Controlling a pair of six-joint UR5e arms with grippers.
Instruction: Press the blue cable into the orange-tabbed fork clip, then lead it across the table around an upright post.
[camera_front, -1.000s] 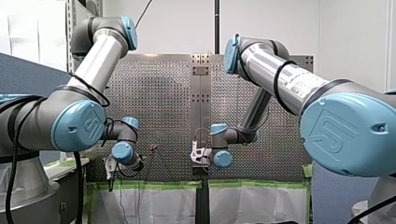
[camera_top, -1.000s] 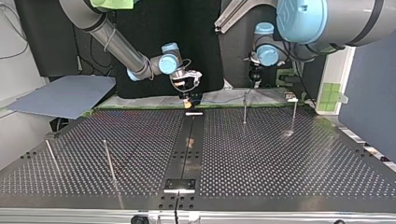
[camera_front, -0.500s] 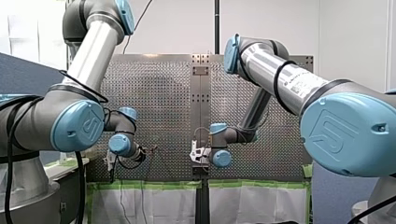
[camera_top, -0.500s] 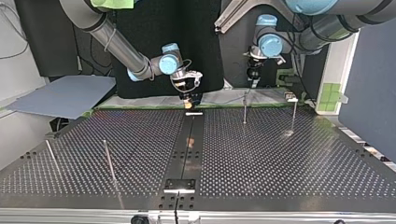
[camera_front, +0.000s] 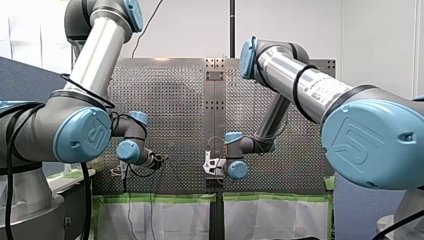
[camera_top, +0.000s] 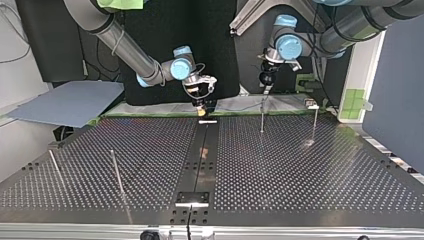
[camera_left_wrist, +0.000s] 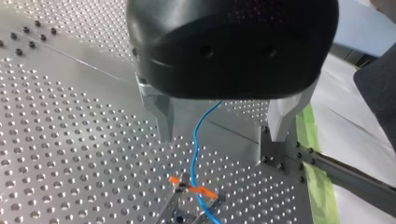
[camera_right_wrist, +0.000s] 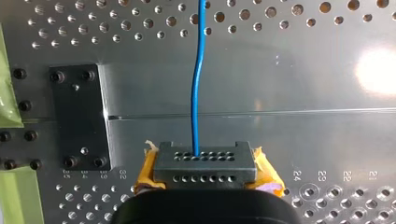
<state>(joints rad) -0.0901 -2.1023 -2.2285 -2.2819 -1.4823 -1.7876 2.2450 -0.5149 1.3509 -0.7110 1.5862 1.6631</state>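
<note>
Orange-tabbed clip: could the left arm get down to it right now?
Probably yes: the clip lies just ahead of its open jaws, with only the blue cable rising between them.

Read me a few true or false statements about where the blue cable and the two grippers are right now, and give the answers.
1. My left gripper, black with metal fingers, is open and holds nothing. True.
2. The thin blue cable crosses the orange-tabbed fork clip. True.
3. My right gripper is open and empty. False: its yellow pads grip a dark, holed block that the blue cable runs into.
4. The table is solid wood. False: it is perforated metal.
</note>
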